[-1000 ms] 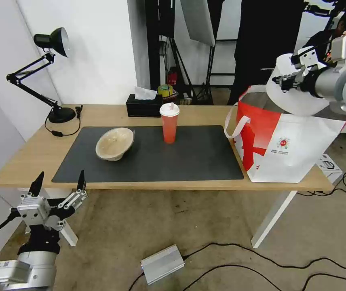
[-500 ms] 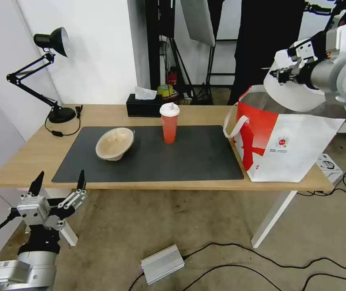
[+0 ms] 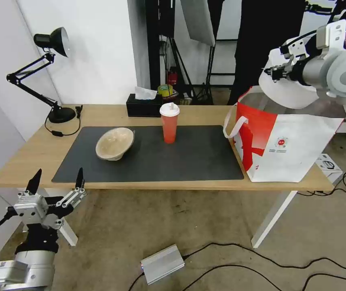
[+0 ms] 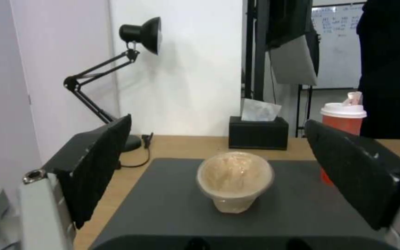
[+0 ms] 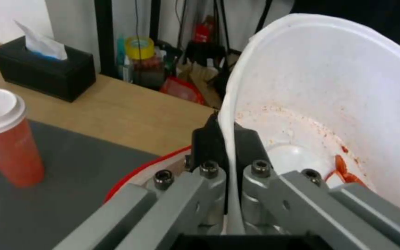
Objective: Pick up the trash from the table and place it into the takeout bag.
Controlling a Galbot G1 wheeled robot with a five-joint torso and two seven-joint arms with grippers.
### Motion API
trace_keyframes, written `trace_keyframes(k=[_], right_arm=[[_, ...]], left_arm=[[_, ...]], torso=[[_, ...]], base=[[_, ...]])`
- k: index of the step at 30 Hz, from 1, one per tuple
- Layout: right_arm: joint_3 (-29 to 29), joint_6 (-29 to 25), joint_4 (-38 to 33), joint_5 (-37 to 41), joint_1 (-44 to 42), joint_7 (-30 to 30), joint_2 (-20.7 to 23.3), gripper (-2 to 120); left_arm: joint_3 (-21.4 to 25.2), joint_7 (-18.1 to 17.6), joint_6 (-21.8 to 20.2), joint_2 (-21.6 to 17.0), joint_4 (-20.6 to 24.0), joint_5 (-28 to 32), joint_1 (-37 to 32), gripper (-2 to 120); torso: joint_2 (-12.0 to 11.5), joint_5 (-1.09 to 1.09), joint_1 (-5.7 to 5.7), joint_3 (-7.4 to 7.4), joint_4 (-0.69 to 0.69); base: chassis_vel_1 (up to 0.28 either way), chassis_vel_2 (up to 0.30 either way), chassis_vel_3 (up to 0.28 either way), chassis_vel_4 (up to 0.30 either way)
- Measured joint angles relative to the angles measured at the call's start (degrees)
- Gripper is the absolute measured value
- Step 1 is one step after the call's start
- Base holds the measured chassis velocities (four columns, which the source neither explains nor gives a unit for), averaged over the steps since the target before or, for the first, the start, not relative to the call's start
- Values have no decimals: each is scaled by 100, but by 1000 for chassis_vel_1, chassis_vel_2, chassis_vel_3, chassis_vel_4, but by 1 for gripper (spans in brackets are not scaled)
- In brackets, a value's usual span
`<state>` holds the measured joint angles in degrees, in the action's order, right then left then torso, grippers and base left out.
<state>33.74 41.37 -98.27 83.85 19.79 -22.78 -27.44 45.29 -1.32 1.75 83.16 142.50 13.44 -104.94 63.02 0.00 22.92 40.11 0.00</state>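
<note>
The right gripper (image 3: 276, 69) is holding the white round bowl (image 3: 288, 87) above the open mouth of the takeout bag (image 3: 286, 141), its fingers (image 5: 218, 139) pinching the bowl's rim, one inside the wall and one outside. The bowl is hanging steeply tilted beneath the fingers, its hollow facing the wrist camera; red scraps (image 5: 343, 170) and an orange smear are clinging to the inner floor. To finish this step well, the bowl is best lowered until its lowest edge is sitting inside the silver foil lining (image 3: 262, 99) before the fingers are spread, and kept clear of the white strap handle (image 3: 233, 123) just below them, since a snagged rim could tip the bag off the table (image 3: 189, 184).

The left gripper (image 3: 55, 188) is waiting low before the near table edge, fingers spread wide. Well ahead of those fingers, on the dark grey mat (image 3: 189, 157), the beige paper bowl (image 4: 234, 178) is lying tipped toward them, and the red drink cup with white lid (image 3: 169, 123) is standing upright beyond it.
</note>
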Motion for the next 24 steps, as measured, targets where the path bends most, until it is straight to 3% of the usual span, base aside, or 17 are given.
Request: trace_keyframes(k=[24], right_arm=[[-267,1,-320,-211,-498,-36,127,0]], left_arm=[[4,-6,2,-9,-45,15,53,100]], torso=[[0,1,0,0,0]], base=[[0,0,0,0]])
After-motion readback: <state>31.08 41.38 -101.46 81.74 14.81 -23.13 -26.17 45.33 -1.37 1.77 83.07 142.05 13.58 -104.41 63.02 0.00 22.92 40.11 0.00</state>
